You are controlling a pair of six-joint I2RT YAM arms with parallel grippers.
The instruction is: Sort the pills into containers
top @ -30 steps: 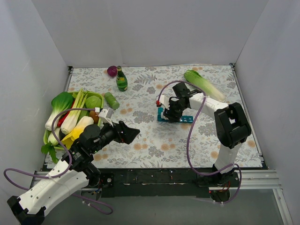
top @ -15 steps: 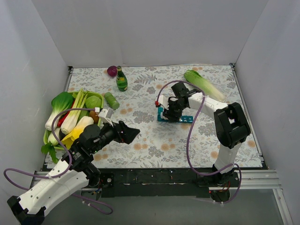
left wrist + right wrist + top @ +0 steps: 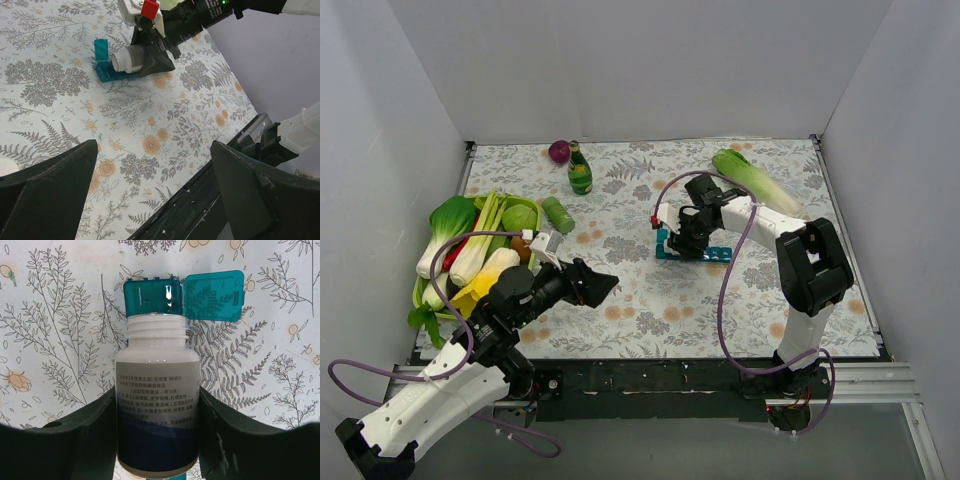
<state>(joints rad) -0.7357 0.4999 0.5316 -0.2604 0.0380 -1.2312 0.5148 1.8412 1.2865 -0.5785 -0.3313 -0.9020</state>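
Note:
My right gripper is shut on a white pill bottle with a blue band and no cap. It holds the bottle tipped, mouth toward the containers, a teal pill box lying on the floral cloth. The end compartment's lid is flipped open. No pills show in any view. In the left wrist view the bottle points at the raised end of the teal box. My left gripper hangs open and empty over the near-left cloth, far from the box.
At the left a green tray holds several vegetables. A green bottle and a purple onion stand at the back, with a cucumber piece nearer. A long cabbage lies at the back right. A black rail marks the near edge.

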